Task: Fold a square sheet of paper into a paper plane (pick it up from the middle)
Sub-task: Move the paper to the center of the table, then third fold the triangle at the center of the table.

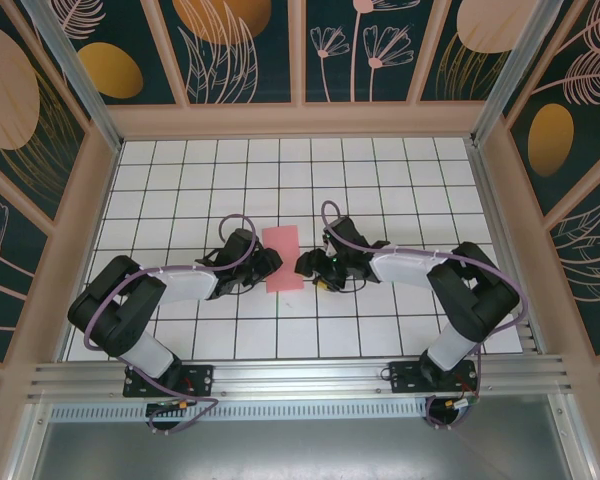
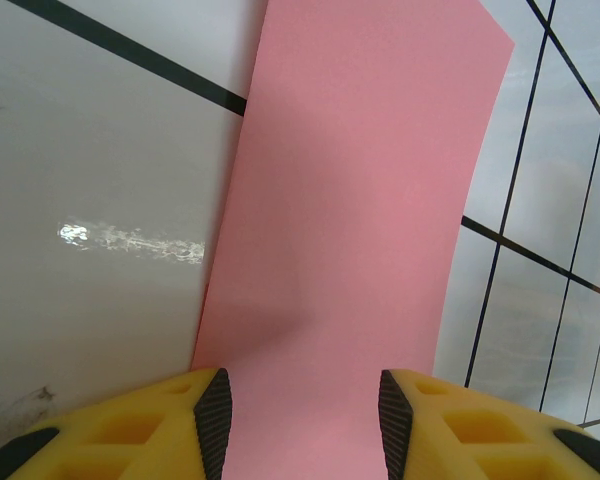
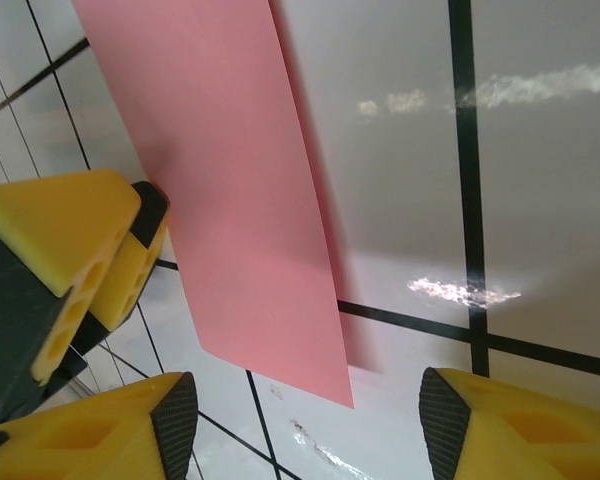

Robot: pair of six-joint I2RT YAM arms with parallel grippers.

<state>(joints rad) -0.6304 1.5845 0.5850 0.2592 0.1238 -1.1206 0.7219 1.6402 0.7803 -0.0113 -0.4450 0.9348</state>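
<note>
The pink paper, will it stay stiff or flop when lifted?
Probably floppy: the pink paper shows a bowed edge in the left wrist view. Thin sheet, so likely light; the glossy table may let it slide when pushed.

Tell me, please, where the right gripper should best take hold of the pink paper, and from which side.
Probably the pink paper's long edge facing the right gripper, approached low from the right. The paper lies as a narrow strip, and that edge seems slightly raised, casting a shadow on the table, so one finger might slide beneath. The left gripper sits at the opposite edge.
</note>
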